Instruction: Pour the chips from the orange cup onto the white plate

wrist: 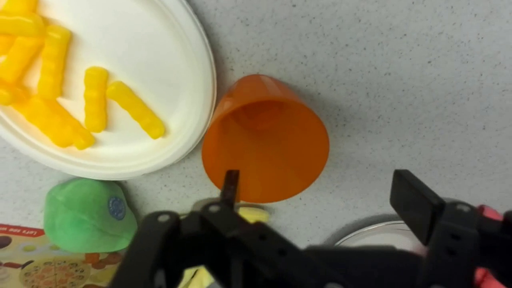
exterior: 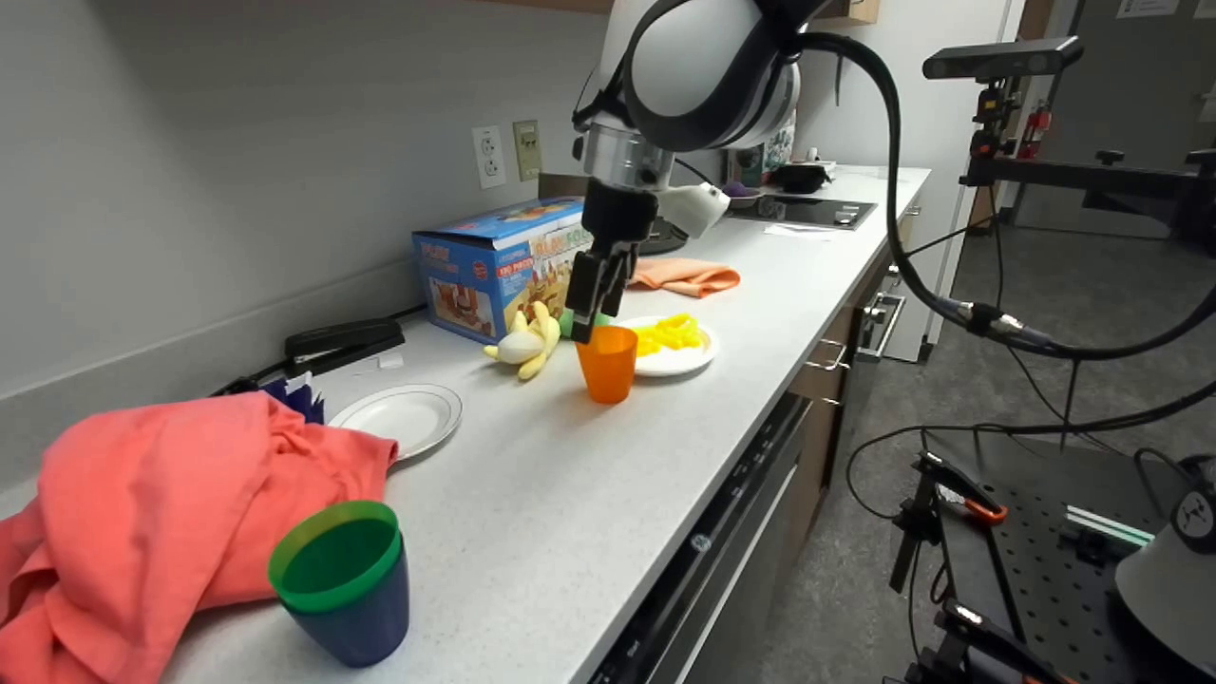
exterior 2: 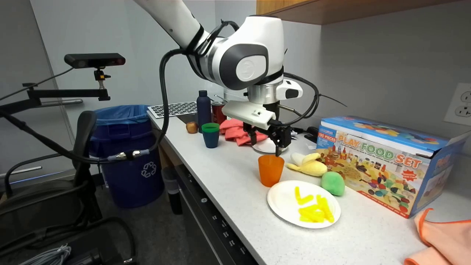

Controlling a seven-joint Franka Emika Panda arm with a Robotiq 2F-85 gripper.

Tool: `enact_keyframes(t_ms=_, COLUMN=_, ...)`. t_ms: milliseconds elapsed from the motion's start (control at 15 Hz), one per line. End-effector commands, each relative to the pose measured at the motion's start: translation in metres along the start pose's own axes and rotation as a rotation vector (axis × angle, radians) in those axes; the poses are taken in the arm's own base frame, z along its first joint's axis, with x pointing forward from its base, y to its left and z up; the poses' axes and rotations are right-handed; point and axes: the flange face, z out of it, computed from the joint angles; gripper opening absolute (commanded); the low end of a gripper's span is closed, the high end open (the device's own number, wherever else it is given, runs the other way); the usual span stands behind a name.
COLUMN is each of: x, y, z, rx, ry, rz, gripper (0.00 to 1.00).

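The orange cup (exterior: 608, 370) stands upright on the counter in both exterior views (exterior 2: 271, 171). In the wrist view (wrist: 268, 156) only bare orange shows inside it. The white plate (exterior 2: 285, 202) lies right beside the cup, and it also shows in the wrist view (wrist: 160, 60). The chips (exterior 2: 318, 213) are yellow ridged pieces lying on that plate; some are cut off at the left edge of the wrist view (wrist: 96, 100). My gripper (wrist: 316, 176) is open and empty. In an exterior view (exterior 2: 266, 147) it hangs above the cup rim, toward the cup's far side.
Close to the cup lie a peeled toy banana (exterior 2: 311, 166) and a green toy (exterior 2: 333, 183). A play food box (exterior 2: 375, 165) stands against the wall. A silver-rimmed plate (exterior: 408, 418), a coral cloth (exterior: 190, 503) and a green-and-blue cup (exterior: 347, 589) are farther along. A peach cloth (exterior: 689, 277) lies beyond the plate.
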Motion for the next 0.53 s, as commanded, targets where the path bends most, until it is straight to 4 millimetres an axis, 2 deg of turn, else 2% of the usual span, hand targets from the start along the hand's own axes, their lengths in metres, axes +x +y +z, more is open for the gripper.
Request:
enact_keyframes(t_ms=0, x=-0.001, y=-0.004, z=-0.023, rx=0.022, ry=-0.001, rz=0.006, gripper=1.00)
enact_keyframes(t_ms=267, x=-0.001, y=-0.006, z=-0.036, rx=0.035, ry=0.003, rz=0.023, gripper=1.00)
enact_keyframes(t_ms=333, x=0.000, y=-0.004, z=-0.023, rx=0.014, ry=0.004, rz=0.007, gripper=1.00)
enact_keyframes(t_ms=467, x=0.000, y=-0.004, z=-0.027, rx=0.019, ry=0.006, rz=0.010, gripper=1.00)
